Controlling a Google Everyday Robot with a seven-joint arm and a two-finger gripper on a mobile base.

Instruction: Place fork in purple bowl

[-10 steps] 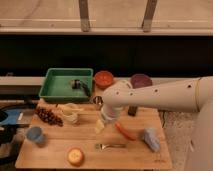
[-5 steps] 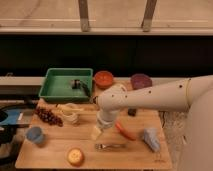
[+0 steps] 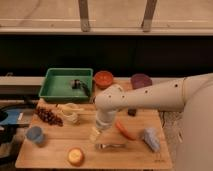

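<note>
Jaws spread, dropped lower than before, near left end of fork [image 3: 111, 146], holding nothing, purple bowl [image 3: 141, 80] well apart

Thin silver fork [image 3: 111, 146] lies flat beside end effector [image 3: 96, 134]; purple bowl [image 3: 141, 80] upright, well apart.

Metal fork [image 3: 111, 146], matt wooden tabletop [image 3: 54, 150], plastic tray [image 3: 46, 86]

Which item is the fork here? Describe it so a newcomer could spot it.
On the wooden board, look along the front edge, between the round yellow object and the grey-blue object. The fork lies flat there, with the pincer close above it in the view. It is thin and silver, unlike the orange carrot beside it.
</note>
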